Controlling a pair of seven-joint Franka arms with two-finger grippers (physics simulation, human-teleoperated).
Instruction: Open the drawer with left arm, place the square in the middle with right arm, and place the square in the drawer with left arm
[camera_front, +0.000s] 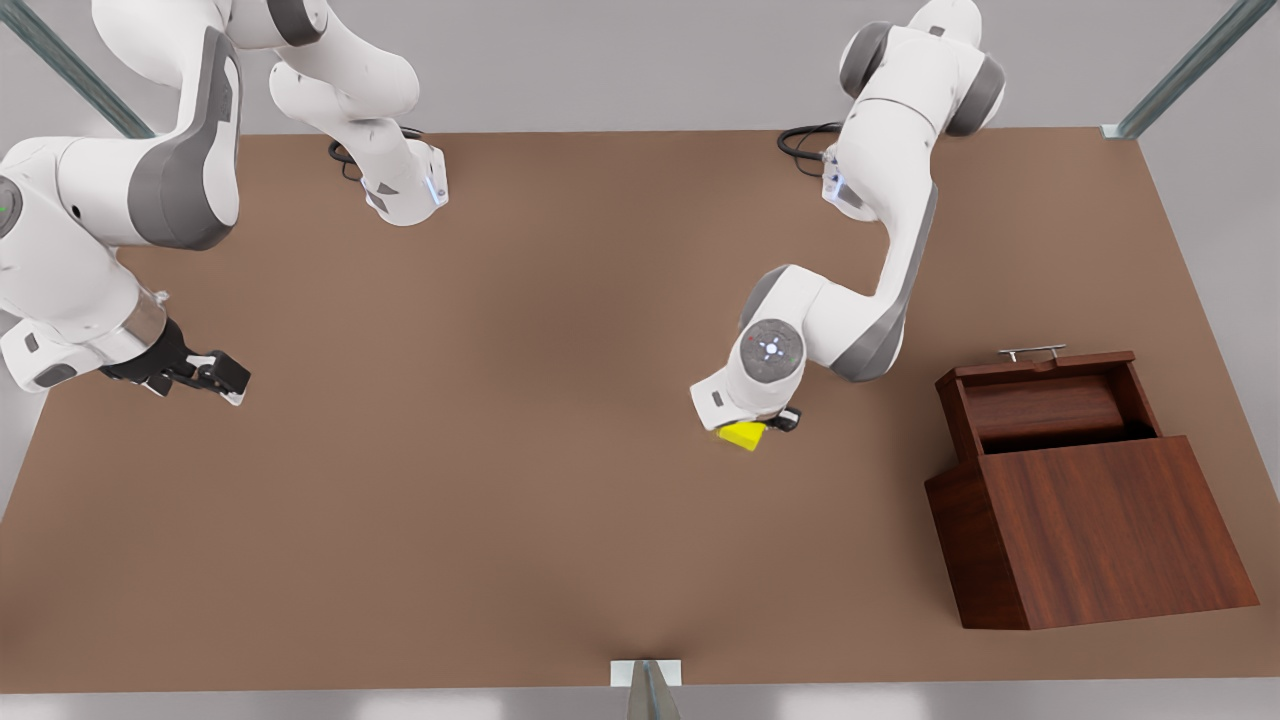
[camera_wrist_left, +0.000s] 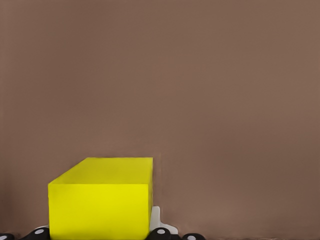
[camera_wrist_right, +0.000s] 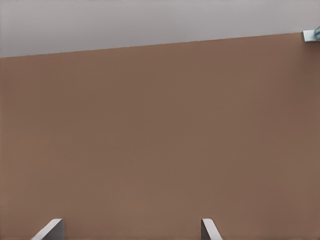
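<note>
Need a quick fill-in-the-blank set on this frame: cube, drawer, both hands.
1. The yellow cube sits in the ____ hand.
2. The drawer of the wooden cabinet is ____.
3. The right hand, waiting at the front view's left, has its fingers ____.
4. The cube is held above the ____, outside the drawer.

Answers: left; open; open; table

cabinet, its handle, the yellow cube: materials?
Cabinet: looks like dark reddish-brown wood with a low sheen, going by its visible grain. Handle: likely polished metal, a silvery bar. Cube: uniform bright yellow with plain faces and no texture, possibly plastic; the material is unclear.
</note>
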